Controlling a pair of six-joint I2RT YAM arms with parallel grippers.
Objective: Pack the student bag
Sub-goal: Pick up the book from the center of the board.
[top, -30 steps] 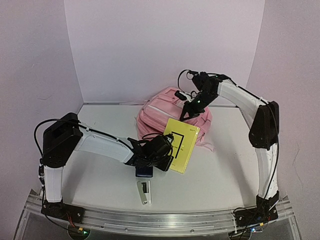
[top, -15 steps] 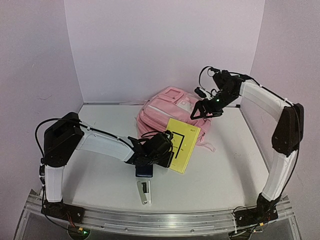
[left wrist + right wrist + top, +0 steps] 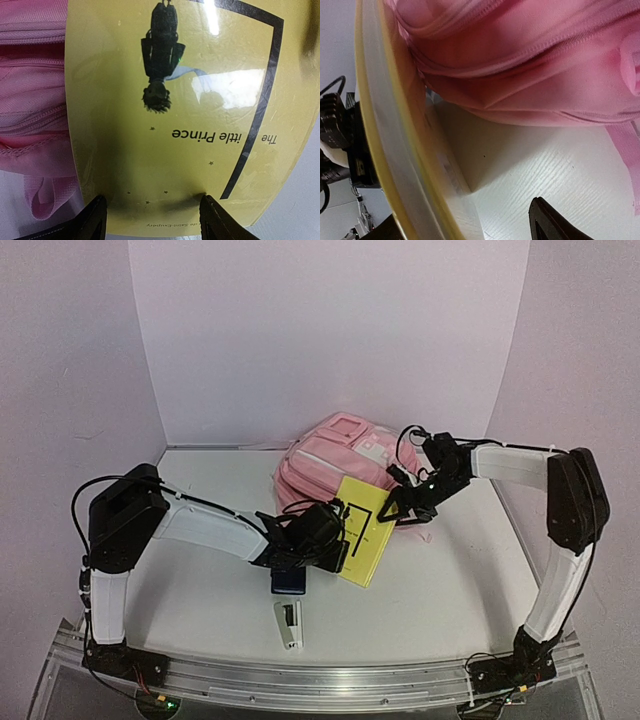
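We see left gripper [image 3: 152, 212] part open at lower edge of yellow book [image 3: 362, 530]. Book tilted, bowed, just in front of student bag [image 3: 335, 455] at table's back. Right gripper [image 3: 392, 510] unclenched, straddling book's far edge. Risks: we see no open pocket; pushing may buckle book, or slip it from 1 gripper.

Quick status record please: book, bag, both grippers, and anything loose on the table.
book: yellow, tilted upright in front of student bag, not inside
left gripper: fingers at book's lower edge; grip unclear
right gripper: open, at book's other edge
loose on table: small white item, dark blue item
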